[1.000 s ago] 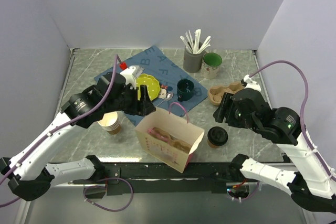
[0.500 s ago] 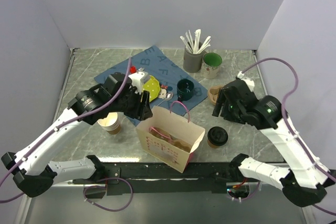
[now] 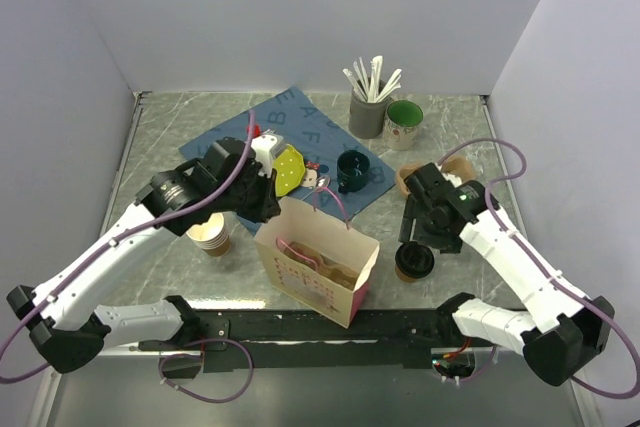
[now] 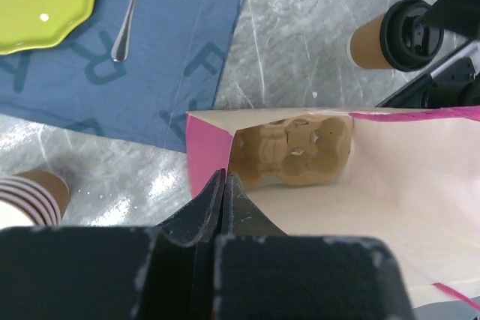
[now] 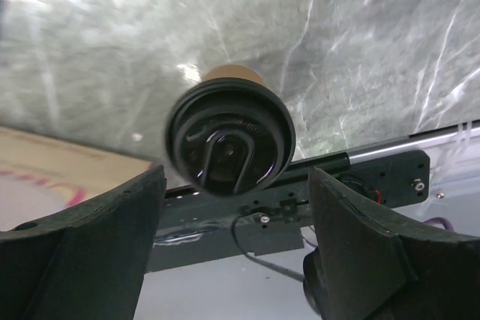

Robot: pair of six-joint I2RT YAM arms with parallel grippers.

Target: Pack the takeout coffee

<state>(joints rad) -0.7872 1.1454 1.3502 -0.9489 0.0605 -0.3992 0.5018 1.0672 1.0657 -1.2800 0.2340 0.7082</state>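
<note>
Closest to me is the bag, standing open at the near edge of the bench. The coffee is just to its right, upright on the bench with its black lid on. They're near each other but not touching.

The bit that matters: my right claw is hanging pretty much straight over the coffee. In the right wrist cam the lid sits between the two fingers, a touch closer to the left one. The claw is spread wide and nothing's gripped yet. The cup's long axis is vertical, so I reckon the approach is straight down and then close on the paper wall under the lid. The right arm is clearly the nearer one for this. After that the coffee needs to travel left, up over the bag's rim.

A bit further back, the left claw is pressed together on the bag's far left rim. From the left wrist cam it looks like it's pinching the paper edge to hold the mouth open. There's a pulp carrier lying at the bottom of the bag, so the coffee probably wants to drop into one of its wells. I can't tell from here how well they line up with the opening.

Beyond all that are the mat and mug, well out of the way.

My worry is the right-hand wall of the bag catching the cup on the way over.
</note>
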